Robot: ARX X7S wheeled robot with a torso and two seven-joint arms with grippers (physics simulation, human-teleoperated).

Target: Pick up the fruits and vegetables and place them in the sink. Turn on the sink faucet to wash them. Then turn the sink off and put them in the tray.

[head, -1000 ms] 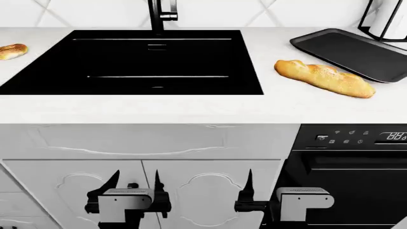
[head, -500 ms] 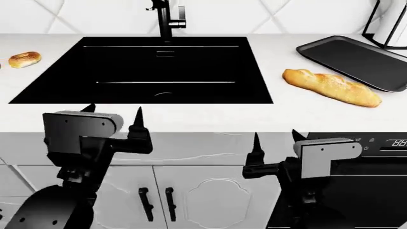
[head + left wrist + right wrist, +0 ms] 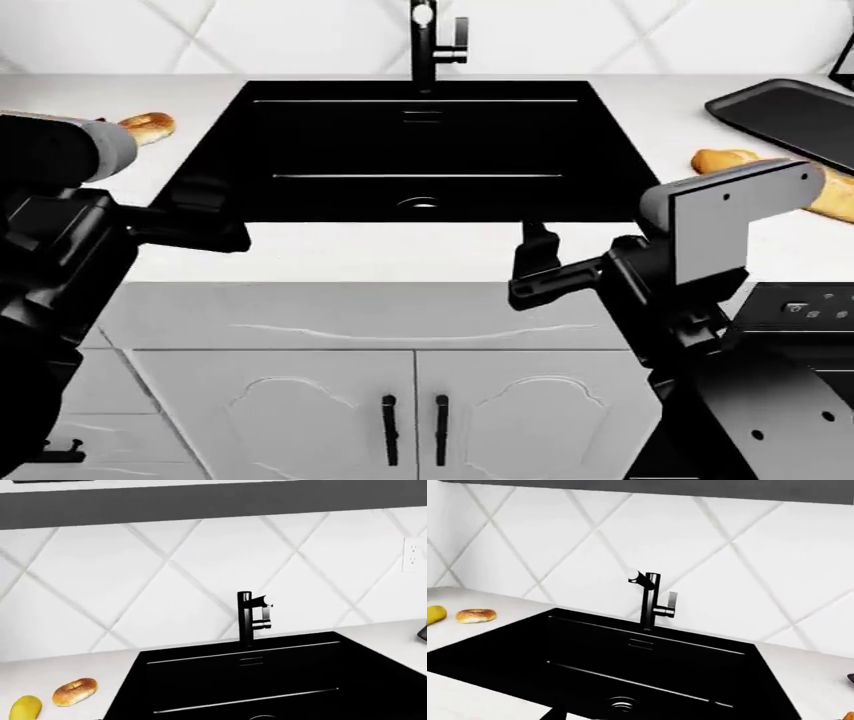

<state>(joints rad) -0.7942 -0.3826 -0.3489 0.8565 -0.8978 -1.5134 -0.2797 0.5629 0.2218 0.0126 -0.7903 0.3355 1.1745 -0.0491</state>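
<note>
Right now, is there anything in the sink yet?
Empty: the sink shows only bare black floor and its drain; no fruit inside.

Both my arms are raised in front of me at counter height, forearms angled inward toward the front edge of the counter. My left gripper [image 3: 214, 228] sits at the left end of that edge, dark fingers pointing forward; whether it is spread or closed I can't make out. My right gripper [image 3: 541, 270] is raised at the front edge, right of centre, one finger tip sticking up; its state is unclear too. Neither holds anything.
</note>
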